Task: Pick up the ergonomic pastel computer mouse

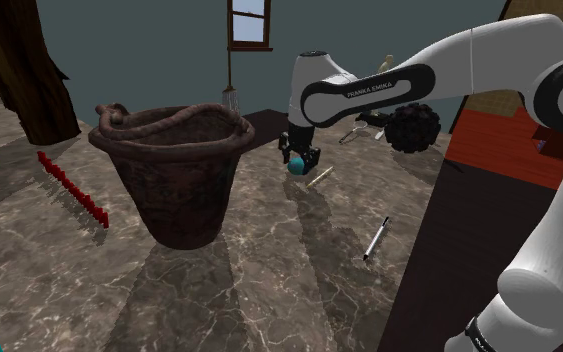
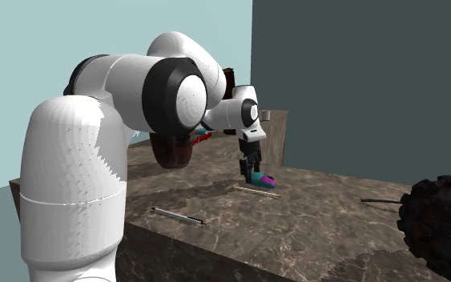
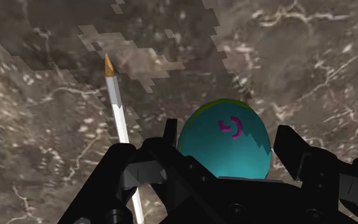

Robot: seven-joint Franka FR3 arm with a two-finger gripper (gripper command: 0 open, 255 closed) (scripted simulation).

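Computer mouse (image 3: 225,143), egg-shaped and teal with a magenta mark on its back and a green rim, sits between the two black fingers of the hand (image 3: 227,137), which press in against its sides in a narrow grip. In the shoulder view the computer mouse (image 1: 295,165) hangs under the downward-pointing hand (image 1: 300,162) near the middle of the brown marbled counter (image 1: 269,270), just beside a thin white stick (image 1: 320,177) with a tan tip. Whether the mouse has left the surface cannot be told. A large dark brown basket (image 1: 174,170) with a rolled rim stands upright toward the shoulder view's left of the hand. To the basket's left in that view, a row of small red pegs (image 1: 69,187) runs across the counter. A slim pen (image 1: 375,238) lies alone nearer the stand. A black knobbly ball (image 1: 412,127) rests close to the far edge. From the second exterior view, the white arm (image 2: 167,96) reaches over the counter (image 2: 328,232) with the hand (image 2: 251,172) low, the mouse (image 2: 262,178) at its tips showing teal and magenta, the stick (image 2: 255,191) lying just in front of it, the pen (image 2: 177,215) near the counter's front edge and the ball (image 2: 444,224) at that view's right.
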